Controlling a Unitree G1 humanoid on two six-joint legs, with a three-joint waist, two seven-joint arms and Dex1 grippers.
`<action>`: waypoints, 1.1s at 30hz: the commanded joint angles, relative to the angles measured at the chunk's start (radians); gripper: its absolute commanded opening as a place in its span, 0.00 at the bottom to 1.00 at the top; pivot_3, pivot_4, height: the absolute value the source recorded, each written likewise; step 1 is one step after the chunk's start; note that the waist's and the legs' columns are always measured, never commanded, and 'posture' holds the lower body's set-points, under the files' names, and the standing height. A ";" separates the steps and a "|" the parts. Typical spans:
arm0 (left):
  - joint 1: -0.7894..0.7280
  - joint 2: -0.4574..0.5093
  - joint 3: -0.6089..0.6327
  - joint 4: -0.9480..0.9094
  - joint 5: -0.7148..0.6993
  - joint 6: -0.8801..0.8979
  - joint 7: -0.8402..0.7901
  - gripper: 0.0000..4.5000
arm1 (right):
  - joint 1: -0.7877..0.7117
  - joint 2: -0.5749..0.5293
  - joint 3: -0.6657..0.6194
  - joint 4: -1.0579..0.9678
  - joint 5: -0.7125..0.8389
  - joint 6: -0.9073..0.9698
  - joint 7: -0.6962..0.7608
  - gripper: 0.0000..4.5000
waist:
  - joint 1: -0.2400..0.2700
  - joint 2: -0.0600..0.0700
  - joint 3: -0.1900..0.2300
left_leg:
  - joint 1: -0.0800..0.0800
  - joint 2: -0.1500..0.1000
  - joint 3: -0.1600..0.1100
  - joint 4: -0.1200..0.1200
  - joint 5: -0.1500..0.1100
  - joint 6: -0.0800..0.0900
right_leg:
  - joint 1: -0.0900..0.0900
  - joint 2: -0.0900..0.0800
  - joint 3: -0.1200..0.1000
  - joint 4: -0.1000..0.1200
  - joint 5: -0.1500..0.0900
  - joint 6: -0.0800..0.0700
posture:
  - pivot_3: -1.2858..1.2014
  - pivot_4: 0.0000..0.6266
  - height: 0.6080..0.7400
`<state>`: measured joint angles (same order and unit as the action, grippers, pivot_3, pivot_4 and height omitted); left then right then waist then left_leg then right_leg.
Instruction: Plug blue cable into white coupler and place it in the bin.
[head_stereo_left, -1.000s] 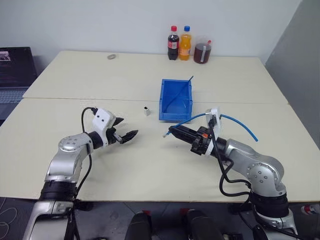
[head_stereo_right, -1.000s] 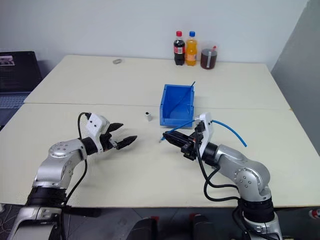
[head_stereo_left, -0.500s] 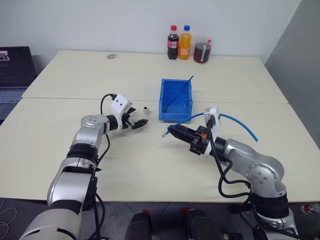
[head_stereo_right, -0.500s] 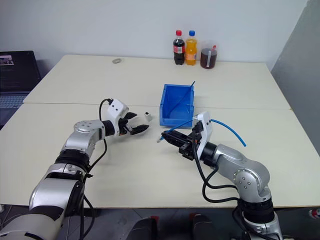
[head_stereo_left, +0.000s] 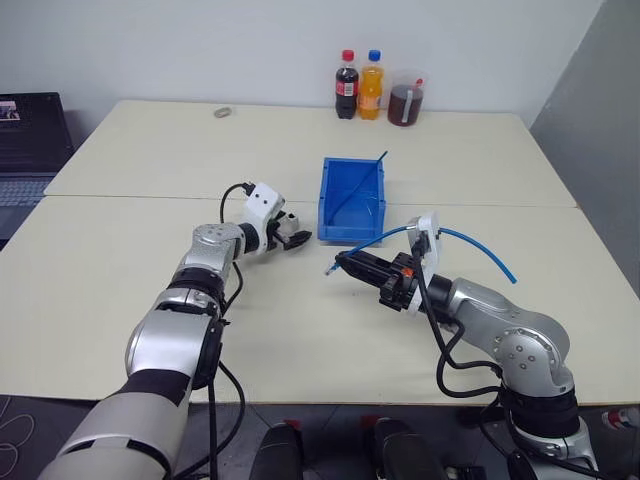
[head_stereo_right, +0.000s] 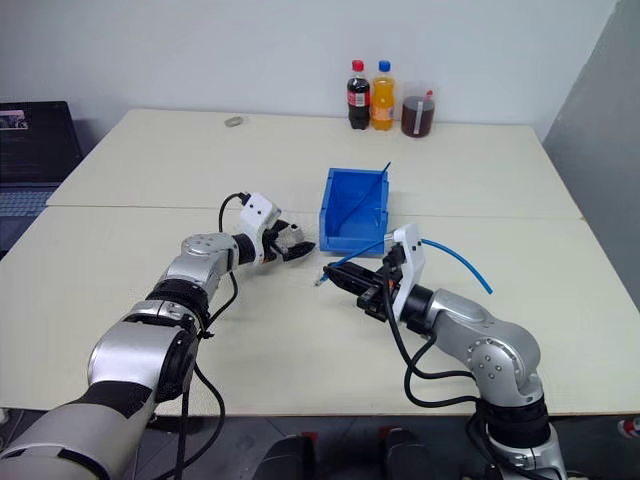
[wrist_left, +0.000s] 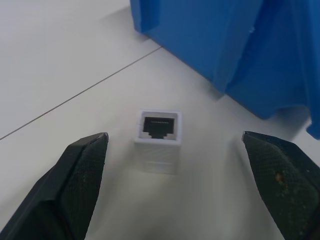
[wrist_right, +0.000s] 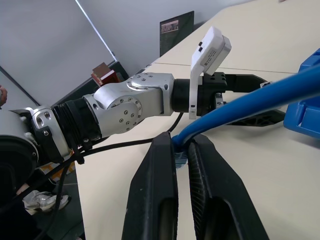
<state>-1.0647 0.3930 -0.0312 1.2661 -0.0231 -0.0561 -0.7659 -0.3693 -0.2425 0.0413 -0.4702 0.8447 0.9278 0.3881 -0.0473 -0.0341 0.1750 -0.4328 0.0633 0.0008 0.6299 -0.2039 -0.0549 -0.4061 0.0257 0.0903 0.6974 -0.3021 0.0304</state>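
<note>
Cream counter: white coupler between spread left end effector fingers, untouched, beside bin; right end effector pinching blue cable.

occluded: white coupler behind left gripper (head views) | cropped: bin, 1 o'clock

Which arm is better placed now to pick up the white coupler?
The left. The left gripper is open with the white coupler between its fingers on the table. The right gripper is shut on the blue cable.
</note>
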 joint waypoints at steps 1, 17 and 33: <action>-0.033 -0.007 0.019 0.007 0.014 -0.020 0.018 0.81 | -0.001 -0.003 -0.003 -0.054 0.010 -0.016 -0.004 0.01 | 0.000 0.000 0.000 | 0.000 0.000 0.000 0.000 0.000 0.000 | 0.000 0.000 0.000 0.000 0.000 0.000 | 0.52 0.24 1.00; -0.022 -0.015 0.054 0.021 0.030 -0.021 0.035 0.17 | 0.015 -0.010 0.000 -0.070 0.005 -0.014 -0.022 0.01 | 0.000 0.000 0.000 | 0.000 0.000 0.000 0.000 0.000 0.000 | 0.000 0.000 0.000 0.000 0.000 0.000 | 0.52 0.24 1.00; 0.210 0.122 0.018 -0.362 -0.050 -0.005 -0.492 0.17 | 0.065 -0.129 0.003 -0.174 -0.011 -0.041 0.043 0.01 | -0.005 0.000 0.000 | 0.000 0.000 0.000 0.000 0.000 0.000 | 0.000 0.000 0.000 0.001 0.000 0.000 | 0.52 0.24 1.00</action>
<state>-0.9014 0.4779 0.0024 1.0619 -0.0349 -0.0892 -1.1494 -0.3184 -0.3528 0.0466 -0.5748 0.8393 0.9236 0.3958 -0.0526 -0.0340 0.1749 -0.4327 0.0638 0.0007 0.6297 -0.2037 -0.0551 -0.4061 0.0256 0.0901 0.6982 -0.3019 0.0299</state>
